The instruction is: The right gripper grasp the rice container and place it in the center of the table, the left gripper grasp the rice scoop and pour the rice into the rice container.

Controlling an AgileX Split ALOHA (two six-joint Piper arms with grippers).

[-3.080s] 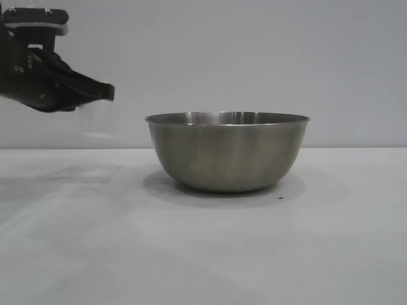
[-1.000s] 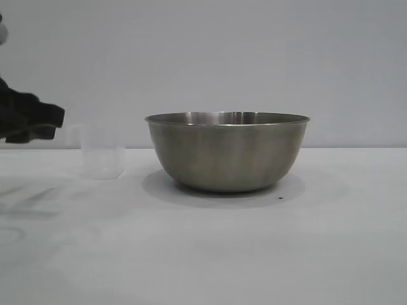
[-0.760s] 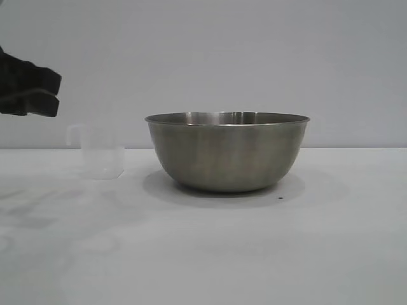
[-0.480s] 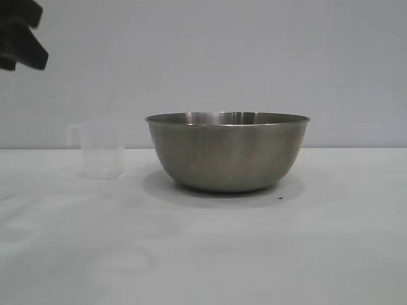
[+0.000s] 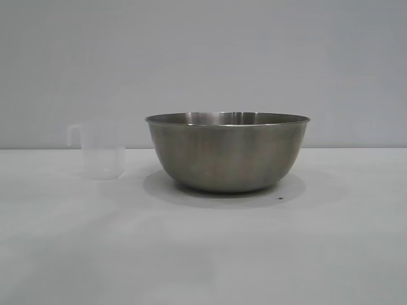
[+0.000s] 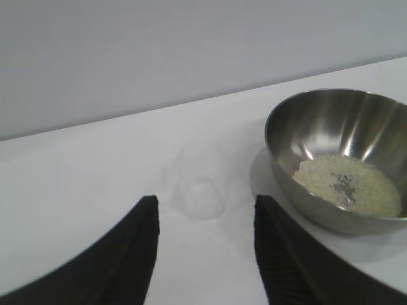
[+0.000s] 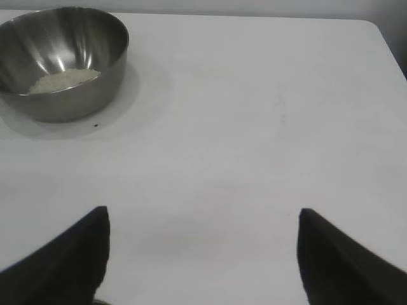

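Observation:
The steel rice container [image 5: 227,152] stands in the middle of the white table [image 5: 203,254]. A pale layer of rice [image 6: 348,184] lies in its bottom, also seen as rice [image 7: 63,81] in the right wrist view. The clear plastic rice scoop [image 5: 102,151] stands upright to the left of the bowl, apart from it. In the left wrist view the rice scoop [image 6: 202,184] sits beyond my left gripper [image 6: 205,206], which is open and holds nothing. My right gripper [image 7: 202,216] is open wide over bare table, far from the rice container [image 7: 60,60]. Neither arm shows in the exterior view.
A tiny dark speck [image 5: 280,199] lies on the table by the bowl's right side. The table's far corner [image 7: 372,25] shows in the right wrist view. A plain grey wall [image 5: 203,57] stands behind the table.
My left gripper let go of the scoop, rose up and to the left, and left the exterior view. The scoop stays upright on the table. The bowl has not moved.

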